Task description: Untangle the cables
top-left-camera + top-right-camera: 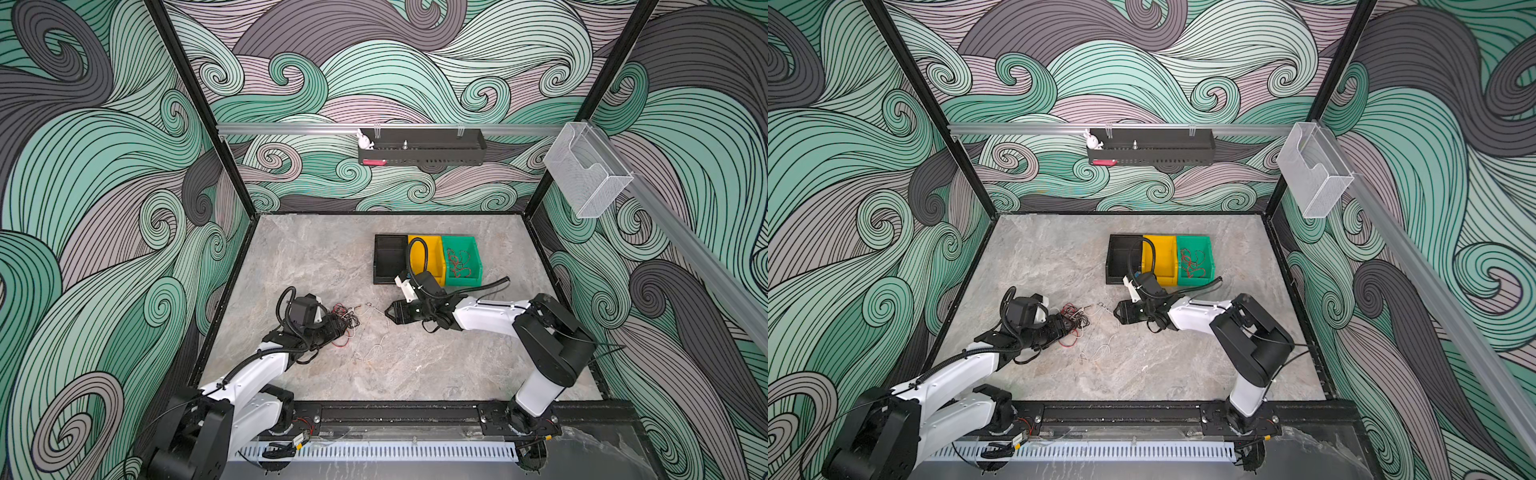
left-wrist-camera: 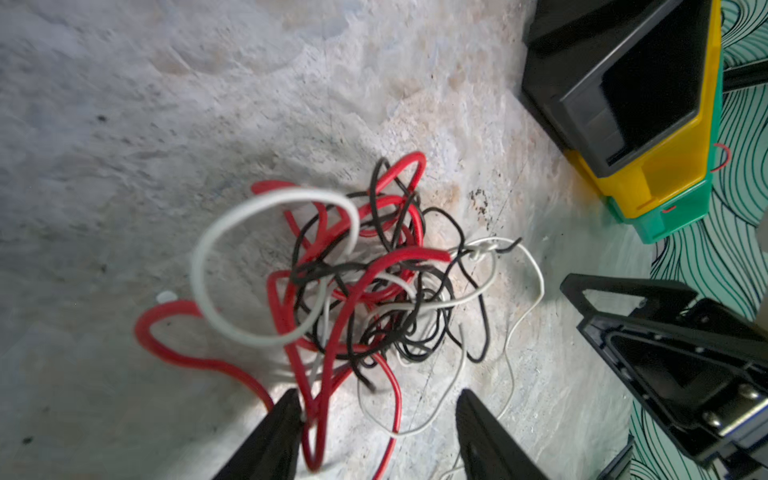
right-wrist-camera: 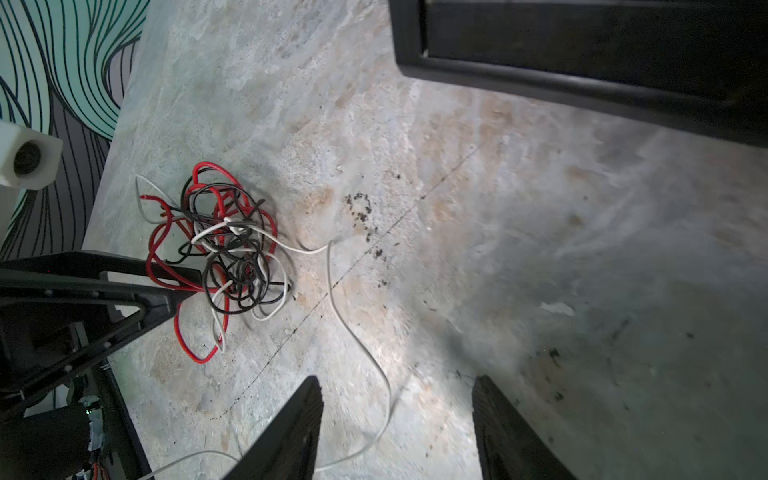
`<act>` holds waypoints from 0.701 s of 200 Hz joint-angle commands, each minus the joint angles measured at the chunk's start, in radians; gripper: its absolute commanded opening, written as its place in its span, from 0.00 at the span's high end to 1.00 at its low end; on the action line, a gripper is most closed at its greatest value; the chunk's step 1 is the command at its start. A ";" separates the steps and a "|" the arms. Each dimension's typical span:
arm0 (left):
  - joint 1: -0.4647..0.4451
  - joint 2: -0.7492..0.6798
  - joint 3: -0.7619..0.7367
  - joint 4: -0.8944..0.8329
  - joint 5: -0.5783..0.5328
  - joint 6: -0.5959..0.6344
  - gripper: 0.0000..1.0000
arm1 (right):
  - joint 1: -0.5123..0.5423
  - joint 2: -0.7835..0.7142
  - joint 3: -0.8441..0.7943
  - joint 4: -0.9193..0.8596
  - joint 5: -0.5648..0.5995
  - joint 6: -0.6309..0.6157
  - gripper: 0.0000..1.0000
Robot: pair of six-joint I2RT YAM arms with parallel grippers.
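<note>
**A:** What lies closest to the near edge of the grey marbled stone table (image 1: pixel 415 374)?

**B:** One thin loose white cable (image 1: pixel 375 348) curls flat on the table, between the near edge and the middle.

**A:** And the rest of the cables?

**B:** A knotted heap of thin red, black and white cables (image 1: pixel 345 318) sits a little left of the table's middle. The white strand runs out of it toward the right.

**A:** Where is the left gripper (image 2: pixel 379 395)?

**B:** It is low at the heap's left side, with its black jaws spread wide. Red strands pass between them, close against one finger, but are not pinched.

**A:** The right gripper (image 3: pixel 397 380)?

**B:** It is near the table's middle, pointing at the heap but apart from it. Its jaws also stand wide, with nothing clamped. The white strand lies on the table beneath the gap.

**A:** Anything farther back?

**B:** Three open plastic bins stand in a touching row toward the far edge, right of the middle. They are a black bin (image 1: pixel 388 249), a yellow bin (image 1: pixel 436 257) and a green bin (image 1: pixel 461 239). A few loose red cables (image 1: pixel 457 264) lie inside the green one.
</note>
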 commanded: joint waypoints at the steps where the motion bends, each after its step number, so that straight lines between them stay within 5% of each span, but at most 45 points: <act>1: -0.015 0.018 0.025 0.006 0.000 0.041 0.38 | 0.016 0.058 0.056 0.019 -0.022 -0.031 0.41; 72: -0.015 0.035 0.052 -0.010 -0.001 0.058 0.39 | 0.048 0.163 0.146 0.016 -0.057 -0.019 0.50; 140: -0.011 0.029 0.080 -0.055 -0.018 0.038 0.41 | 0.069 0.168 0.141 0.030 -0.032 -0.006 0.81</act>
